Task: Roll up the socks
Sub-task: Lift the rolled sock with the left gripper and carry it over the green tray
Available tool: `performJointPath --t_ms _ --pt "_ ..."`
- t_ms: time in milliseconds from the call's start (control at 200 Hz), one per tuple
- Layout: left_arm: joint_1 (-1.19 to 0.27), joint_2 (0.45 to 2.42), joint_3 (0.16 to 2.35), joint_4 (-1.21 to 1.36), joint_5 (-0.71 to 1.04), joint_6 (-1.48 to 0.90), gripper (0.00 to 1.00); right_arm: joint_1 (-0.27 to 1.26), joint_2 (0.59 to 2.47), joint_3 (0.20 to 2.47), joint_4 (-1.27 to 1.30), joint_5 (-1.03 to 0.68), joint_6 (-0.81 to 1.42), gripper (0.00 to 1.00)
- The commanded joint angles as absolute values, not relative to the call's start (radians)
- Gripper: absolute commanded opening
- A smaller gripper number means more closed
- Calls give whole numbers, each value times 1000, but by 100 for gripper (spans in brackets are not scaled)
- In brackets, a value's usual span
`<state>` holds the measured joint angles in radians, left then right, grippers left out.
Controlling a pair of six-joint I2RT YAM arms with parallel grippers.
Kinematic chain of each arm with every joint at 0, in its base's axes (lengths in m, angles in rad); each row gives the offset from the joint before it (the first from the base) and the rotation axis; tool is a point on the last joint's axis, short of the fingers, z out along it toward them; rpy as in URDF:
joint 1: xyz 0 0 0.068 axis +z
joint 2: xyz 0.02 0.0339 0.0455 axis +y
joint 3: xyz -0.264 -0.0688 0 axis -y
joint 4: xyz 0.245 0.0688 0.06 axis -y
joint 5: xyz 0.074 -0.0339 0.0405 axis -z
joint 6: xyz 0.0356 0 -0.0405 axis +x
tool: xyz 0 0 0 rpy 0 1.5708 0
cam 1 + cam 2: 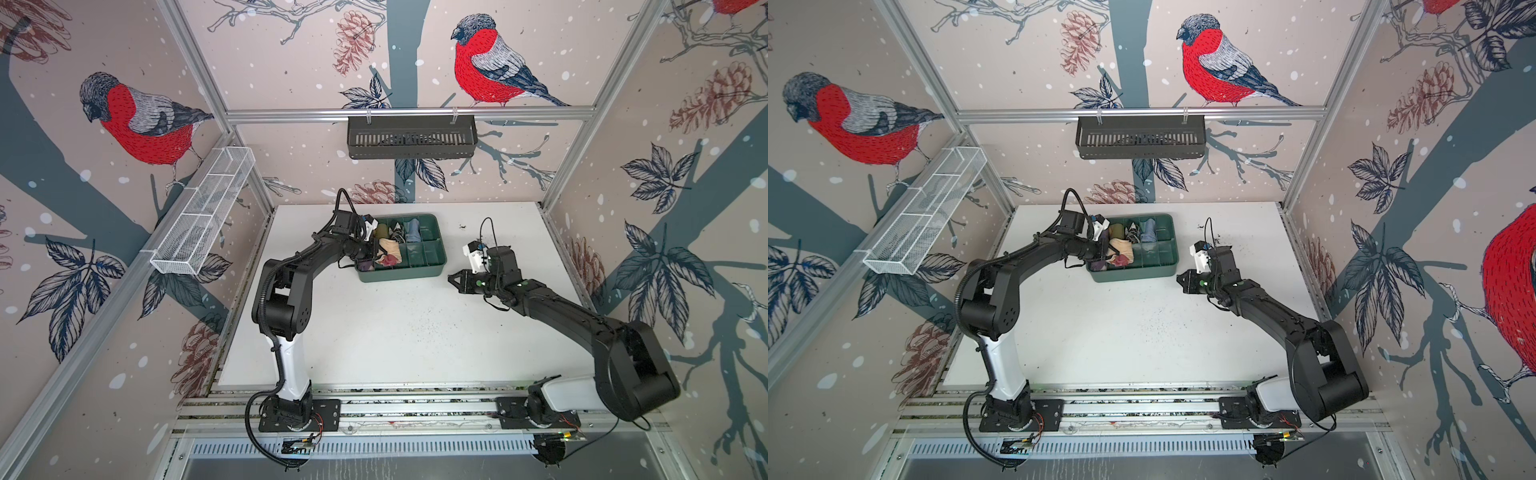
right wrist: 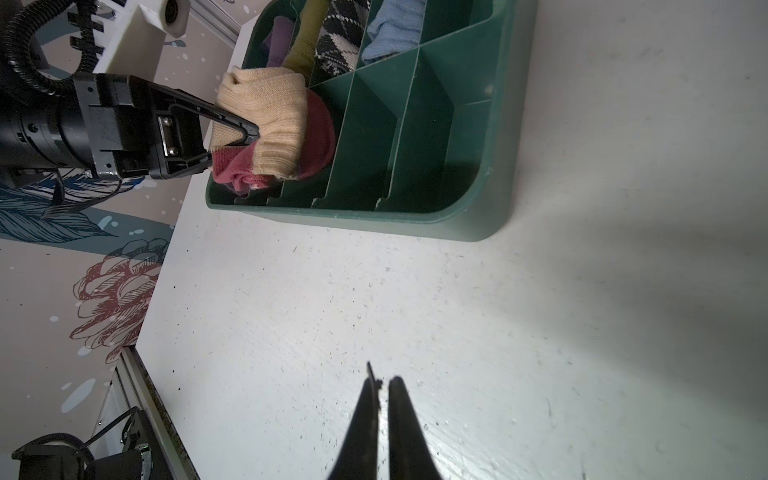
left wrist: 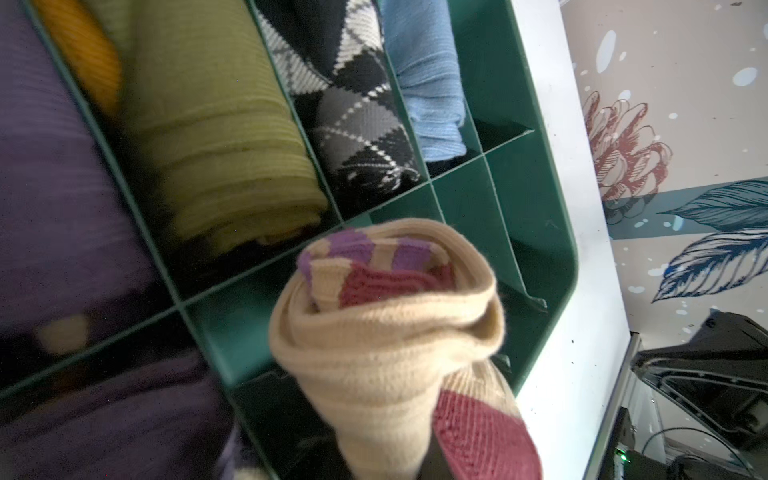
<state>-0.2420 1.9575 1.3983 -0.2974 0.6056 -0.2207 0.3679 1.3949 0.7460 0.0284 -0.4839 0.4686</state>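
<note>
Right wrist view: left gripper (image 2: 253,135) clamped on rolled tan-and-dark-red ribbed sock bundle (image 2: 276,118) at green divided plastic tray (image 2: 478,220), right gripper (image 2: 383,388) closed, empty; stowing step, apparently; next: seat bundle in compartment, release.

Bright even light, soft table (image 2: 623,291) shadows — blurred foreground, bowed edges

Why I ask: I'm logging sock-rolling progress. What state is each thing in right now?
tan sock: rolled up, held over the green tray.
left gripper: shut on tan sock.
right gripper: shut, empty, above the table.
purple sock: in the green tray; whether rolled, unclear.
olive bundle: rolled, in its compartment.
patterned bundle: rolled, in its compartment.
light blue bundle: rolled, in its compartment.
green tray: on the table, several compartments empty.
</note>
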Motion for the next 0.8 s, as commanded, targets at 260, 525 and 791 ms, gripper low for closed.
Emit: performJointPath --t_ms 260,525,791 --pt "-256 1974 1473 -448 341 -165 0 371 1420 752 61 -503 471 10" --pt "-322 2047 1611 -583 200 -134 0 376 1434 754 63 -504 471 10" --pt "-370 2135 1738 -771 67 -107 0 379 1442 753 66 -508 471 10"
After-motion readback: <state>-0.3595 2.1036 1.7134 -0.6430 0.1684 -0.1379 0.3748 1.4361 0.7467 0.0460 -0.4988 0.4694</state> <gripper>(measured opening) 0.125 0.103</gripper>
